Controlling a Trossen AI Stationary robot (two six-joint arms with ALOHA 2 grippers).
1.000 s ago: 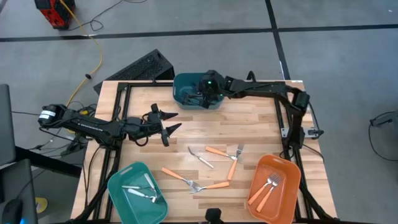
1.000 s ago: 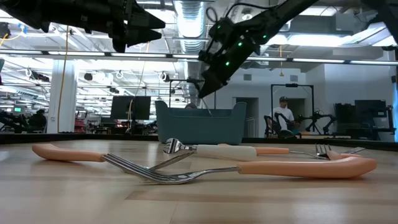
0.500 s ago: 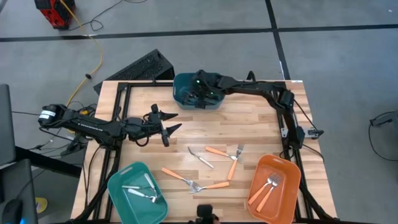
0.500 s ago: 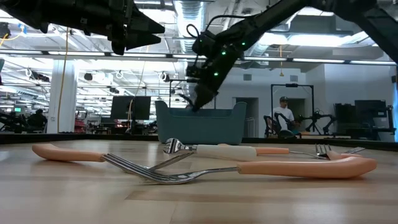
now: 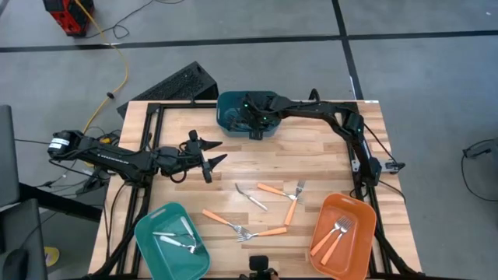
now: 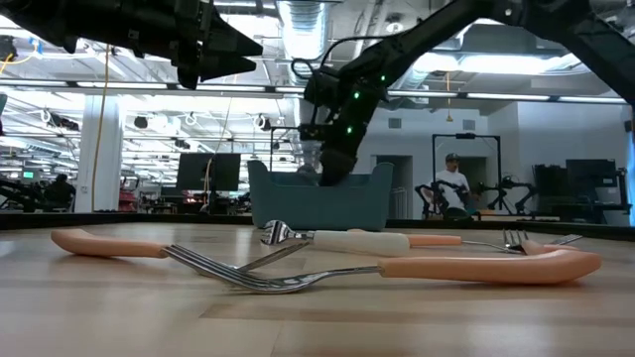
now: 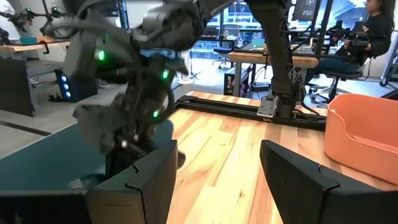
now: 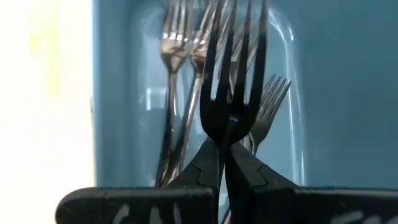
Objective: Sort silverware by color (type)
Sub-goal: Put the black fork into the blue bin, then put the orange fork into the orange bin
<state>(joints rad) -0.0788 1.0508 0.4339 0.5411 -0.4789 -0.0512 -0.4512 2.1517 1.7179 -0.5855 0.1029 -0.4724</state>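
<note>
My right gripper (image 5: 251,122) reaches down over the blue bin (image 5: 226,105) at the table's far edge and is shut on a dark fork (image 8: 231,68). Several dark and silver forks (image 8: 177,56) lie on the bin's floor beneath it. My left gripper (image 5: 222,151) hovers open over the table's left side, touching nothing. On the wood lie loose orange-handled forks (image 5: 222,219) (image 5: 271,189) (image 5: 291,207) and a white-handled one (image 5: 253,198). The low view shows them close up, orange (image 6: 476,266) and white (image 6: 357,239). My right gripper pinches the dark fork between its two fingers (image 8: 208,163) at the neck just below the tines (image 8: 225,134). The tines stick out past the fingertips toward the bin floor. The fork is clear of the forks below. The fingers hide the handle.
A teal bin (image 5: 148,233) holding white and silver utensils sits at the near left corner. An orange bin (image 5: 359,214) with orange forks sits at the near right. A black metal frame (image 5: 156,109) runs along the table's sides. A person (image 6: 451,183) sits in the room beyond.
My right gripper has sunk toward the inside of the blue bin, still shut on the dark fork. The left arm has kept still.
</note>
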